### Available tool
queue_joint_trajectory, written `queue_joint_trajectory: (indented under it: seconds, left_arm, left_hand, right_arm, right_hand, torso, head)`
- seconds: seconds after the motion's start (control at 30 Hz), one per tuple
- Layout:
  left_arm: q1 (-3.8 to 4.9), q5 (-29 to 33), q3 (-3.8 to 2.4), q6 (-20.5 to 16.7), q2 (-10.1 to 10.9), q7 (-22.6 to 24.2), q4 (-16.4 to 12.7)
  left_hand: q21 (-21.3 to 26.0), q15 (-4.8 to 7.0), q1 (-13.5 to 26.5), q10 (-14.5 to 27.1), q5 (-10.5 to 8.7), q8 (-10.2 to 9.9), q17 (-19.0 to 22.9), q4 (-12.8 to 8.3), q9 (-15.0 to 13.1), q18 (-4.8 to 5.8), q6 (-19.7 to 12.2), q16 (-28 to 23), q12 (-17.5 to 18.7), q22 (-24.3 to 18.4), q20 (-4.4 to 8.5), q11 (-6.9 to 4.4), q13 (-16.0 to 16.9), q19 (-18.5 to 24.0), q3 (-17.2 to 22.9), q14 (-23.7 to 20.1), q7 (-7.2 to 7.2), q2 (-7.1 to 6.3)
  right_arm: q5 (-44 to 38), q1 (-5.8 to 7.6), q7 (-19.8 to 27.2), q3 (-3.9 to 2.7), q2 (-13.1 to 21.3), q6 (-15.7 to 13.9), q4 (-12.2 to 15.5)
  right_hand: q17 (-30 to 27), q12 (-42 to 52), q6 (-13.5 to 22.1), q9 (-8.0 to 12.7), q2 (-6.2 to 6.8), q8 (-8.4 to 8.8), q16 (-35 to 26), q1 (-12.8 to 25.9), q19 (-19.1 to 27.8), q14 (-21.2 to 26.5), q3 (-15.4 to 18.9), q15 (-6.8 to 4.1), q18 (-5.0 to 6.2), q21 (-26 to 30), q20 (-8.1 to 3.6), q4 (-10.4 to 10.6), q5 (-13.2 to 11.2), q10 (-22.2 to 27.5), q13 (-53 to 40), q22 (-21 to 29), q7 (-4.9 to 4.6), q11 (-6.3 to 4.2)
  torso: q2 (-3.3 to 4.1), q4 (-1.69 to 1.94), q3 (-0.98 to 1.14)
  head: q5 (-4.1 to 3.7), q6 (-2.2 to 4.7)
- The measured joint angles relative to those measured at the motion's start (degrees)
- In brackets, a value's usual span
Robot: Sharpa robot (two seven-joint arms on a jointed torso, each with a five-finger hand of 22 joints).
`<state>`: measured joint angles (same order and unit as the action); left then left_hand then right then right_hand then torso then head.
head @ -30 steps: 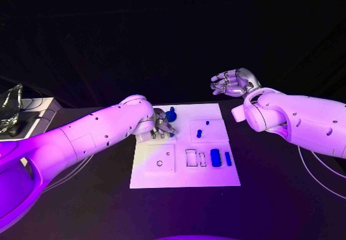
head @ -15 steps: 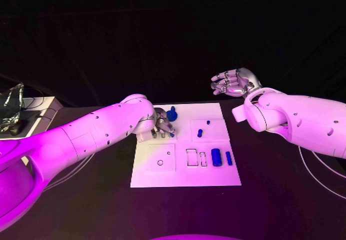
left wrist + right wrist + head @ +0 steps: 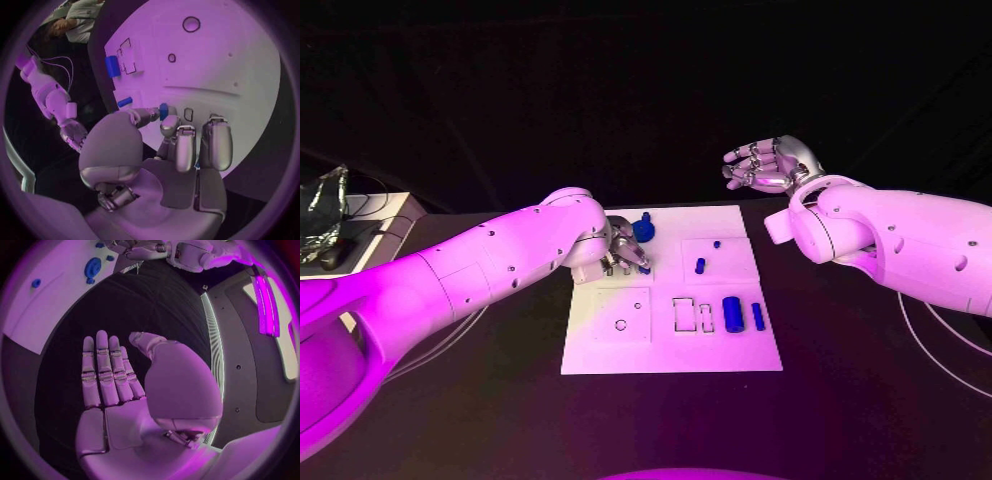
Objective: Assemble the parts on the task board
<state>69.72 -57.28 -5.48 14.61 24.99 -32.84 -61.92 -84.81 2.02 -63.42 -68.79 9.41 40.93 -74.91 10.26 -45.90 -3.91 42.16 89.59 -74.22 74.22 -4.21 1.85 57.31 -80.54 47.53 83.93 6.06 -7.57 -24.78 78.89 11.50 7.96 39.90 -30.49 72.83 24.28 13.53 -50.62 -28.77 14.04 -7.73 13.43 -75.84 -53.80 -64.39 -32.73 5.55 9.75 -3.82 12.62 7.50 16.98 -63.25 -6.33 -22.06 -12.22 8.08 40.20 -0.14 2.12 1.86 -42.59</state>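
The white task board (image 3: 671, 345) lies in the middle of the table. My left hand (image 3: 620, 255) rests over its far left part, and thumb and a finger pinch a small blue part (image 3: 164, 111) just above a small slot (image 3: 188, 114). A round blue part (image 3: 643, 231) stands beside that hand. Two small blue parts (image 3: 715, 244) (image 3: 700, 266) sit in the far right panel. A thick blue cylinder (image 3: 731, 314) and a slim blue bar (image 3: 757, 316) lie near the right edge. My right hand (image 3: 764, 165) hangs beyond the board's far right corner, its palm (image 3: 119, 390) flat and bare.
A grey box with a crumpled shiny bag (image 3: 329, 225) stands at the table's far left. Thin cables (image 3: 935, 350) run over the table on the right. The board has a bare rectangular recess (image 3: 684, 315) and a round hole (image 3: 619, 325) in its near half.
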Motion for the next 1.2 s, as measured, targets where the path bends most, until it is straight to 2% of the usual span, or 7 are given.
queue_joint_trajectory:
  seconds: [0.2,0.3,0.4,0.5,0.67,0.83,1.2]
  left_arm:
    - [-0.04,1.03,0.04,-0.11,0.43,0.28,-0.24]
    - [-0.09,1.67,0.05,-0.36,0.87,0.36,-0.78]
    - [-0.09,2.36,0.04,-0.99,1.51,0.43,-1.61]
    - [-0.08,3.03,0.0,-1.78,2.36,0.46,-2.65]
    - [-0.03,3.82,-0.03,-2.86,3.9,0.46,-4.35]
    - [0.0,4.37,-0.03,-3.73,5.05,0.3,-5.25]
    - [0.01,1.8,0.34,-5.57,4.78,-0.12,-4.92]
  left_hand:
    - [0.0,0.0,1.1,-0.35,5.97,0.02,0.0,-0.01,0.0,0.0,0.36,0.0,0.0,0.58,0.0,-0.34,0.69,0.0,-0.01,0.0,0.52,0.41]
    - [-0.01,0.0,2.52,-1.51,10.27,0.98,0.0,-0.29,-0.08,0.0,0.78,0.0,-0.13,0.74,0.23,-0.82,1.2,-0.23,-0.29,0.01,0.93,-0.55]
    - [-0.45,1.02,4.67,-3.34,15.56,2.69,0.0,-0.96,-0.09,0.0,1.71,0.0,-0.77,0.74,0.95,-1.66,2.58,-0.96,-0.96,0.09,1.0,-1.46]
    - [-0.45,1.37,5.7,-4.67,19.16,3.18,0.0,-1.52,-3.36,0.0,2.53,0.0,-1.16,0.74,1.37,-2.36,3.5,-1.33,-1.52,0.12,0.57,-2.08]
    - [-0.87,1.77,5.93,-5.83,20.87,3.19,0.0,-1.77,-3.36,0.04,3.18,0.0,-1.52,0.74,1.89,-3.04,4.54,-1.46,-1.78,0.11,0.36,-2.31]
    - [-0.94,2.17,6.07,-6.21,21.43,3.19,0.0,-2.07,-3.36,0.9,3.55,0.0,-1.52,0.74,2.07,-3.1,4.75,-1.64,-2.07,0.11,0.15,-2.46]
    - [-1.18,2.19,6.6,-7.01,22.1,3.19,0.0,-2.23,-3.37,0.89,4.05,0.0,-1.82,0.73,2.49,-3.48,5.16,-2.06,-2.23,0.13,-0.35,-3.0]
  right_arm:
    - [0.0,-0.16,-0.05,0.0,-0.02,0.18,-0.13]
    - [-0.01,-0.24,-0.09,0.0,0.01,0.29,-0.18]
    - [-0.03,-0.3,-0.13,0.0,0.08,0.43,-0.3]
    - [-0.05,-0.32,-0.15,0.01,0.16,0.55,-0.51]
    - [-0.06,-0.33,-0.16,0.01,0.25,0.69,-0.99]
    - [-0.07,-0.35,-0.16,0.02,0.27,0.8,-1.73]
    - [-0.07,-0.35,-0.11,0.02,0.11,1.03,-2.45]
  right_hand:
    - [0.0,-0.21,0.0,0.0,0.0,0.0,0.0,0.0,0.0,0.0,0.09,0.0,0.0,0.0,0.0,-0.09,0.0,0.0,0.07,0.19,0.0,0.0]
    - [-0.02,-0.21,0.0,0.05,0.0,0.0,0.0,0.0,0.0,0.21,0.17,0.21,0.0,0.0,0.0,-0.16,0.0,0.0,0.19,0.35,0.0,0.0]
    - [-0.05,-0.21,0.0,0.05,0.0,0.0,-0.22,0.0,0.21,0.21,0.17,0.21,0.0,0.0,0.21,-0.16,0.0,0.0,0.26,0.52,0.0,0.0]
    - [-0.05,-0.21,0.01,0.05,0.0,0.0,-0.22,0.0,0.2,0.21,0.17,0.21,0.0,0.0,0.21,-0.16,0.0,0.0,0.26,0.52,0.0,0.0]
    - [-0.05,-0.21,0.01,0.12,0.0,0.22,-0.22,0.0,0.2,0.2,0.17,0.2,0.0,0.0,0.21,-0.16,0.0,0.0,0.34,0.67,0.01,0.0]
    - [-0.11,-0.44,0.21,0.15,0.23,0.22,-0.45,0.22,0.2,0.25,0.0,0.25,0.0,0.0,0.21,-0.33,0.0,0.02,0.48,1.01,-0.18,0.02]
    - [-0.18,-0.45,0.22,0.25,-0.02,0.44,-0.68,0.47,0.42,0.41,0.0,0.41,0.0,0.0,0.41,-0.33,0.0,0.21,0.74,1.6,-0.18,0.22]
  torso:
    - [0.0,-0.01,0.0]
    - [-0.01,-0.01,0.01]
    - [-0.04,0.0,0.03]
    - [-0.09,0.04,0.09]
    - [-0.17,0.16,0.16]
    - [-0.37,0.38,0.24]
    - [-0.69,0.67,0.3]
  head:
    - [0.05,-0.07]
    - [0.06,-0.1]
    - [0.13,-0.08]
    - [0.16,-0.03]
    - [0.27,0.0]
    - [0.29,-0.13]
    - [0.48,-0.43]
